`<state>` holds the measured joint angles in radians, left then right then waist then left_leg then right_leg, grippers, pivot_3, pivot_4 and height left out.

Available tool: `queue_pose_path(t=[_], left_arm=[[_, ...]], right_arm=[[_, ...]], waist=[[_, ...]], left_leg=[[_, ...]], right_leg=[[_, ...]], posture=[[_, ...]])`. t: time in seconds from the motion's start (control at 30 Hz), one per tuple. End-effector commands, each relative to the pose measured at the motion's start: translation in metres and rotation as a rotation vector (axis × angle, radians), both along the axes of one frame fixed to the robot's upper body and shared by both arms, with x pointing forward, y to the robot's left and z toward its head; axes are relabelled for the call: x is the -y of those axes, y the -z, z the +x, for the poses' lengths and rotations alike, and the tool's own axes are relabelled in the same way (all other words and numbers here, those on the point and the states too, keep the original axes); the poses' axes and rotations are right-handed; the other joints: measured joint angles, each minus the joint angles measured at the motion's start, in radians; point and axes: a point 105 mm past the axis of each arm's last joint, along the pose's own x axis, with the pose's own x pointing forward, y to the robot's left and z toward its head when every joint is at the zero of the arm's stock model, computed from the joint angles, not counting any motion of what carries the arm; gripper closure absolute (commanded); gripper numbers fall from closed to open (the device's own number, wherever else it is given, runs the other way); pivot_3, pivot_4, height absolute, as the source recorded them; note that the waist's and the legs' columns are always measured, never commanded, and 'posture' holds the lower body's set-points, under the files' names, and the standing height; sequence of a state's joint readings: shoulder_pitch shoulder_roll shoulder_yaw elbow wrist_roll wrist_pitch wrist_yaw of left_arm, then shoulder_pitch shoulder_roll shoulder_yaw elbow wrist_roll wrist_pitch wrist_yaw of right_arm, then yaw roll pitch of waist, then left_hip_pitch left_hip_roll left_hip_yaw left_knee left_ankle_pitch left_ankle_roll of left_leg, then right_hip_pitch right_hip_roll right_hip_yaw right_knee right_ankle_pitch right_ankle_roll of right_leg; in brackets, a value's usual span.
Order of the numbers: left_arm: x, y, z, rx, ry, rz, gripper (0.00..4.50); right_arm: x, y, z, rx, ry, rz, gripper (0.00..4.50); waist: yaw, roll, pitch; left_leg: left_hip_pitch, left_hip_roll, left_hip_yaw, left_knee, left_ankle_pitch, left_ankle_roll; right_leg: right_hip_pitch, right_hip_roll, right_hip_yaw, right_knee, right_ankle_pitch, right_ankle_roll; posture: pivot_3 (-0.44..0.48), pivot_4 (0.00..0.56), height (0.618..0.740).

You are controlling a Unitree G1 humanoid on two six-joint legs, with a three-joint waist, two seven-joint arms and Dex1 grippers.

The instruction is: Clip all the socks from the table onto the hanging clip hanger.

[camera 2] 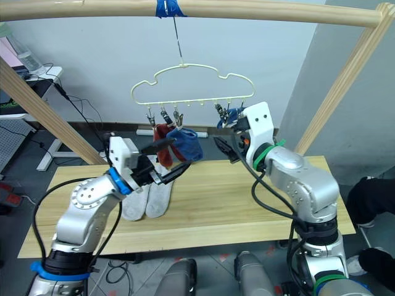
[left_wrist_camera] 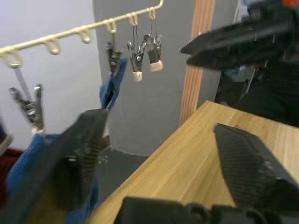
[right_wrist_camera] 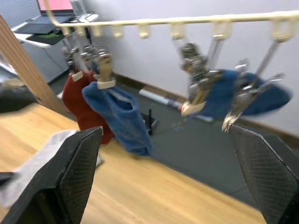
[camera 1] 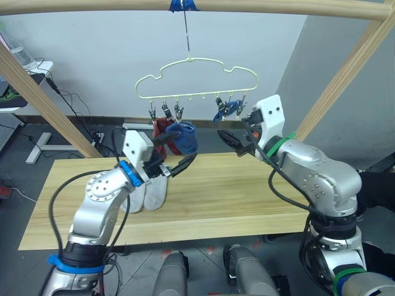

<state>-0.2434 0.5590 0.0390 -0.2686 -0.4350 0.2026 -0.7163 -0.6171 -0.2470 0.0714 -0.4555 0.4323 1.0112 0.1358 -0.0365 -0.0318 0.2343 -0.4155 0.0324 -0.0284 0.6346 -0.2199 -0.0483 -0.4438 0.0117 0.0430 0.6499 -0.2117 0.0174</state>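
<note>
The pale wire clip hanger (camera 1: 191, 95) hangs from a wooden bar above the table (camera 1: 234, 197). On its left clips hang a rust red sock (camera 1: 160, 127) and a blue sock (camera 1: 185, 139). Another blue sock (camera 1: 223, 111) is bunched on the right clips. Two light grey socks (camera 1: 154, 192) lie side by side on the table. My left gripper (camera 1: 178, 152) is open just below the hanging blue sock, its upper finger against the fabric. My right gripper (camera 1: 237, 143) is open under the right clips, holding nothing.
A round wooden pole frame (camera 1: 43, 92) stands around the table, with slanted poles at the left and right (camera 1: 345, 80) and the top bar (camera 1: 278, 7) carrying the hanger. A desk (camera 1: 24, 71) and cables lie beyond the table on the left.
</note>
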Motion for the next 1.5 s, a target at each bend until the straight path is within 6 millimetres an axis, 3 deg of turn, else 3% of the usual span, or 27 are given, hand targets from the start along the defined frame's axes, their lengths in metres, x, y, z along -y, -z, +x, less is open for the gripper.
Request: queue_pose_path(t=[0.03,0.17,0.33,1.07,1.17,1.23,1.5], left_arm=[[-0.002,-0.026,-0.014,-0.020,0.031,-0.060,0.03],[-0.004,-0.036,-0.021,-0.076,0.030,-0.084,0.03],[-0.003,-0.050,-0.028,-0.064,0.034,-0.091,0.00],[0.003,-0.052,-0.025,-0.038,-0.008,-0.095,0.00],[0.003,-0.051,-0.024,-0.037,-0.009,-0.092,0.00],[0.003,-0.051,-0.024,-0.036,-0.009,-0.091,0.00],[0.004,-0.051,-0.023,-0.035,-0.008,-0.089,0.00]], right_arm=[[-0.005,-0.021,-0.001,0.157,0.066,0.030,0.00],[-0.005,-0.024,0.006,0.209,0.136,0.059,0.00],[-0.011,-0.029,0.014,0.259,0.182,0.068,1.65],[-0.022,-0.011,0.048,0.235,0.298,0.093,1.65],[-0.020,-0.011,0.051,0.234,0.309,0.094,2.28],[-0.020,-0.010,0.051,0.232,0.310,0.092,2.93],[-0.020,-0.011,0.057,0.233,0.329,0.094,2.93]], waist=[[0.001,0.000,0.000],[0.004,0.000,0.000],[0.006,0.000,0.000],[0.009,0.000,0.000],[0.009,0.000,0.000],[0.009,0.000,0.000],[0.009,0.000,0.000]], left_leg=[[0.000,0.000,0.000,0.000,0.000,0.000],[0.000,0.000,0.000,0.000,0.000,0.000],[0.000,0.000,-0.001,0.001,0.000,0.000],[0.000,0.000,-0.001,0.001,0.000,0.000],[0.000,0.000,-0.001,0.001,0.000,0.000],[0.000,0.000,-0.001,0.001,0.000,0.000],[0.000,0.000,-0.001,0.001,0.000,0.000]], right_leg=[[0.000,0.000,0.000,0.000,0.000,0.000],[0.000,0.000,0.000,0.000,0.000,0.000],[0.001,0.000,0.000,0.000,0.000,0.000],[0.001,0.000,0.000,-0.001,0.000,0.000],[0.001,0.000,0.000,-0.001,0.000,0.000],[0.001,0.000,0.000,-0.001,0.000,0.000],[0.001,0.000,0.000,-0.001,0.000,0.000]], posture=[[0.024,0.225,0.740],[0.036,0.228,0.740],[0.054,0.233,0.740],[0.078,0.237,0.740],[0.078,0.237,0.740],[0.080,0.238,0.740],[0.078,0.239,0.740]])
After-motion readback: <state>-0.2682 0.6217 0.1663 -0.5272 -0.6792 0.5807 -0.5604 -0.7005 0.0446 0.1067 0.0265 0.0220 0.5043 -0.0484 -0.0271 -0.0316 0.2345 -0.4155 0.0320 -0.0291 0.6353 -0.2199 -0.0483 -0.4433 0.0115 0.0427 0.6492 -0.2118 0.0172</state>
